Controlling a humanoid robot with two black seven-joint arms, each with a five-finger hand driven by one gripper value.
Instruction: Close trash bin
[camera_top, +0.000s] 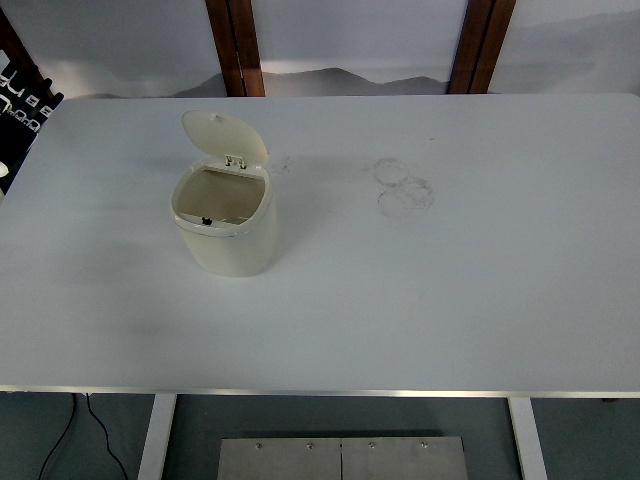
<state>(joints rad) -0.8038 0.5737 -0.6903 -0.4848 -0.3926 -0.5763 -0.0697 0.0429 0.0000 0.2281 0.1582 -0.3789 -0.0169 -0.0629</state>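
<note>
Cream bin (226, 235) stands upright on the white table (450, 300), left of centre, well back from the near edge. Long axis vertical, mouth facing up. Lid (224, 137) is open, swung up and standing nearly upright at the bin's far rim, hinged there by a small metal hinge (236, 160); the lid's inner face looks toward the camera and slightly right. Inside is visible, pale walls, a small dark latch (206, 220) on the near rim. Bin leans no way I can tell.

Faint ring marks (404, 186) on the tabletop to the right of the bin, well apart from it.

Neither robot hand shows in the frame, so their state cannot be told. Black cable (75, 435) hangs below the table at lower left.
</note>
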